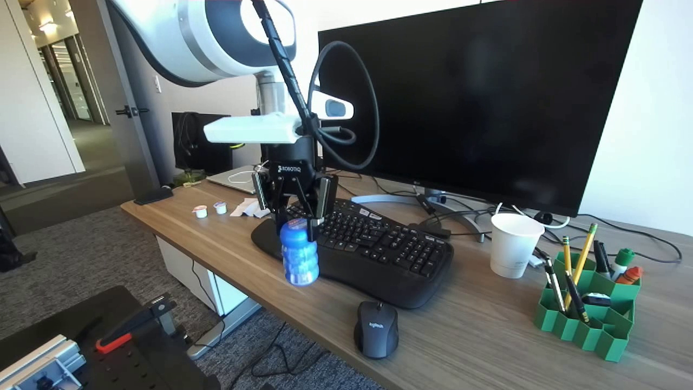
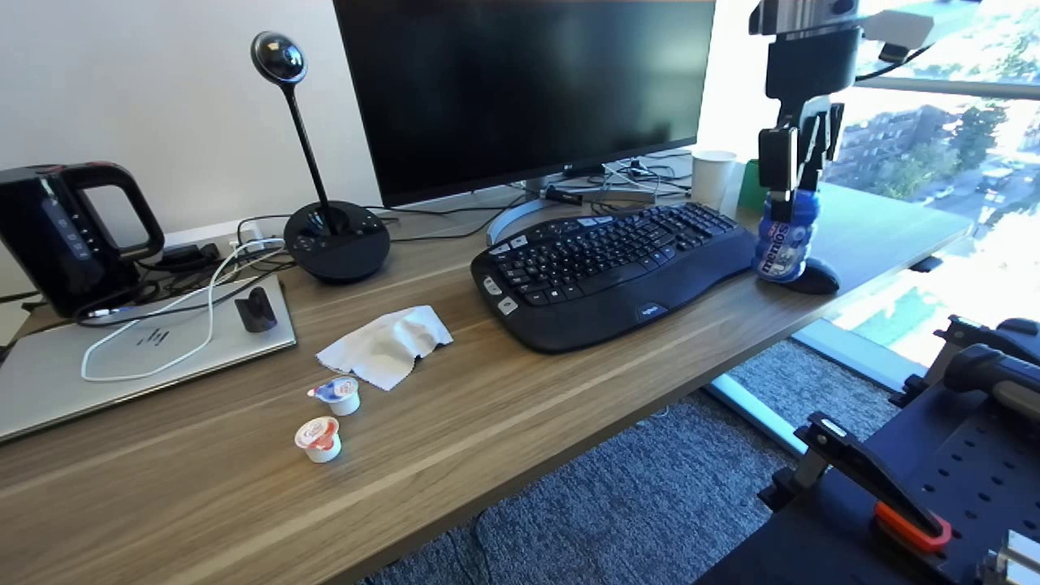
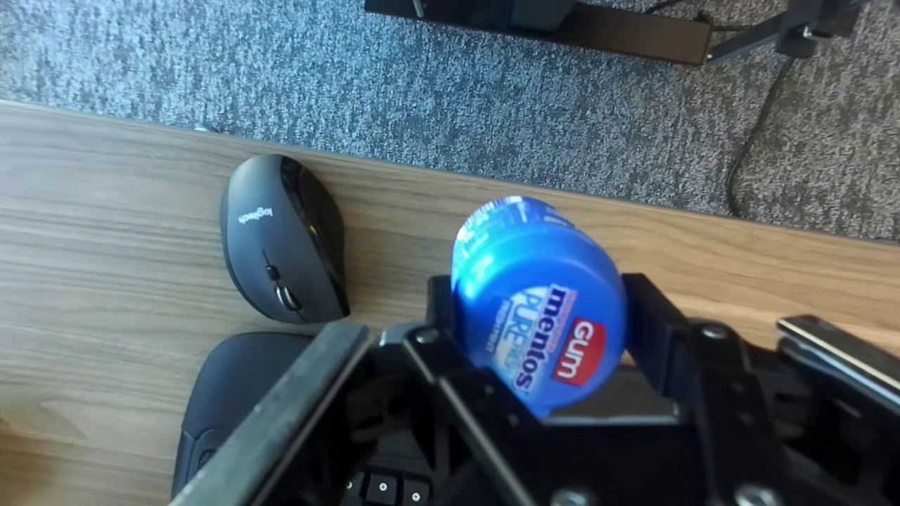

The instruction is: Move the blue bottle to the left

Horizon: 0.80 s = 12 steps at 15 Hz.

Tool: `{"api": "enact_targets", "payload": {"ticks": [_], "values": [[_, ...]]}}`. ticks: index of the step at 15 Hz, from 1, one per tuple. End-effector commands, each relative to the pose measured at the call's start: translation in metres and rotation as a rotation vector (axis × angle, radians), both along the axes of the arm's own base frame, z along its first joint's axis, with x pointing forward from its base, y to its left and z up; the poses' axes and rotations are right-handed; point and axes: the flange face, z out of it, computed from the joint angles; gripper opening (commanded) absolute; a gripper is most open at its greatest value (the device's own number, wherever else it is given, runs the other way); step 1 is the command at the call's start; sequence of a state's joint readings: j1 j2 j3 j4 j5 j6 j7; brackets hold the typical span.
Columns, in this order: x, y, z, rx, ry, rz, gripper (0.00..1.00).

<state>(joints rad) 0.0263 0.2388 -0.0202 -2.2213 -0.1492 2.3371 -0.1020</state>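
The blue bottle point(image 1: 300, 257) is small and squat, with a blue cap and a patterned label. It also shows in an exterior view point(image 2: 786, 240) and, from its cap end with "mentos" and "GUM" print, in the wrist view point(image 3: 538, 302). My gripper point(image 1: 296, 230) points down, its two black fingers touching opposite sides of the bottle near the cap. In the wrist view the gripper point(image 3: 538, 306) is shut on the bottle. The bottle tilts slightly, beside the keyboard's front edge. Its base is clear of the desk.
A black keyboard point(image 1: 373, 244) lies behind the bottle. A mouse point(image 1: 377, 330) lies near the desk's front edge. A white cup point(image 1: 514, 244) and green pen holder point(image 1: 590, 309) stand farther along. A cloth point(image 2: 386, 345), two creamer cups point(image 2: 321, 439) and a laptop point(image 2: 146, 349) lie at the opposite end.
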Motion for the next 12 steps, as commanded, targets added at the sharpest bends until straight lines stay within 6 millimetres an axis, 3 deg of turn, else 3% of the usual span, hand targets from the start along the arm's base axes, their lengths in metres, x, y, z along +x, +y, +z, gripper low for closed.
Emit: {"api": "enact_targets", "payload": {"ticks": [1,7,12], "values": [[0.009,0.028,0.003,-0.036,-0.021,-0.02,0.35],[0.01,0.064,-0.007,-0.069,-0.01,-0.027,0.35],[-0.002,0.084,-0.012,-0.056,0.051,-0.012,0.35]]}}
